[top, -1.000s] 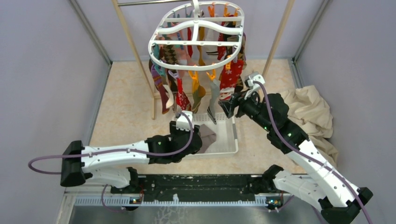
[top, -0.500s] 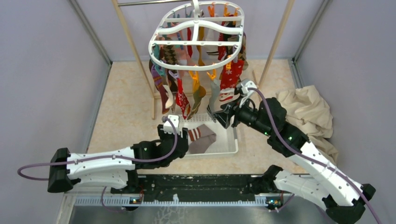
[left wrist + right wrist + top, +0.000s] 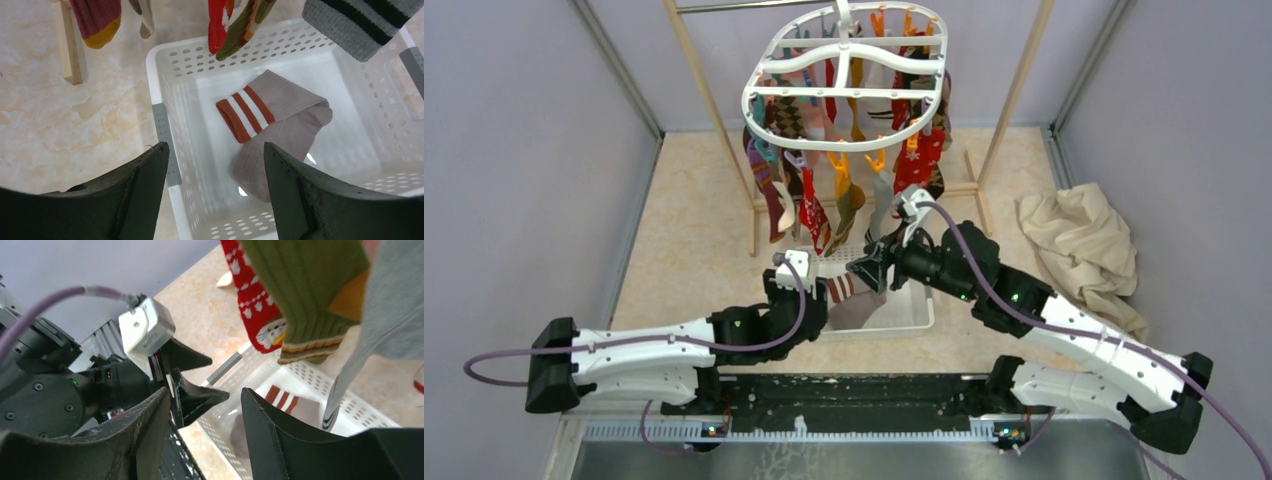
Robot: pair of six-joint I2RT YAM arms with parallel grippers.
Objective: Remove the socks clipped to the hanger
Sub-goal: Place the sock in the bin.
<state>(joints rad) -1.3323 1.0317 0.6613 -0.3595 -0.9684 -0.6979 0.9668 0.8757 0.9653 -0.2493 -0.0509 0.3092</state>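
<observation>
Top external only: white hanger [image 3: 824,91] on wooden rack [image 3: 711,100], socks [image 3: 814,210] clipped beneath. Left wrist: striped taupe sock [image 3: 280,130] lying in white basket [image 3: 165,75]. Left gripper [image 3: 216,150] spread, empty, above basket. Right gripper [image 3: 205,392] spread, empty, beside sock cuffs.

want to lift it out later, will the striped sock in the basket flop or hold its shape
Probably floppy: the striped sock lies folded and creased on the basket floor. Likely light, being thin ribbed fabric. Unlikely to roll, lying flat.
</observation>
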